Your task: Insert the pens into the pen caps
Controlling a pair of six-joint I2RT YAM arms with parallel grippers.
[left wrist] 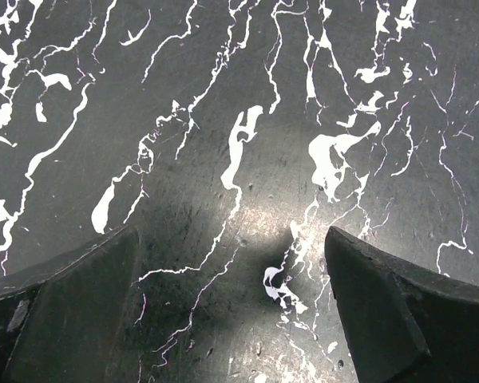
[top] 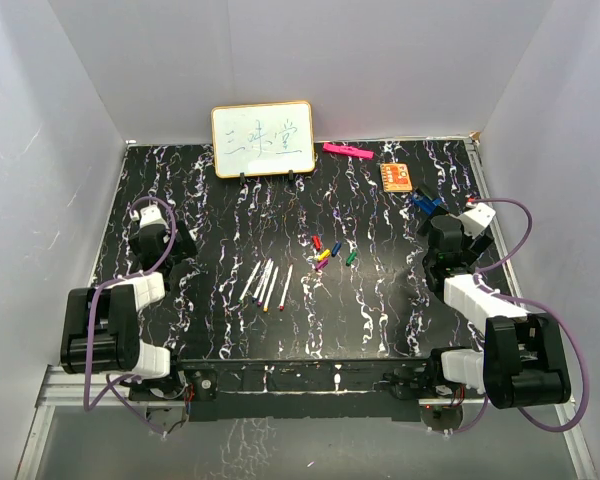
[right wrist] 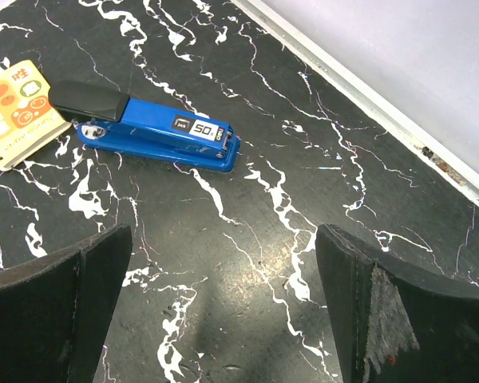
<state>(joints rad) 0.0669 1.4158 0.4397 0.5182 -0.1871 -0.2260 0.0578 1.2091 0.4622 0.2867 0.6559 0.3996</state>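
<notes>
From above, the pens [top: 265, 284] lie side by side on the black marbled table [top: 380, 300], a little left of its middle, and the small coloured caps [top: 330, 250] are scattered just to their right and a bit further back. The left tool [top: 178, 240] is well apart from them on the left side, and the right tool [top: 435, 228] is on the right side, near the back. A whiteboard [top: 263, 139], a pink bar [top: 347, 151] and a notebook [top: 397, 176] stand along the far edge. In the left wrist view the two fingers are spread wide with only bare table between them, so this tool holds nothing. In the right wrist view the fingers are also wide apart and empty; a blue stapler [right wrist: 156, 136] lies ahead of them, touching the notebook. No pen is capped yet, so I judge the first step is to fetch one pen and one cap. It would be good to take the outermost pen by the middle of its barrel, so the neighbours are not pushed, and to hold the cap with its open end facing the tip.
</notes>
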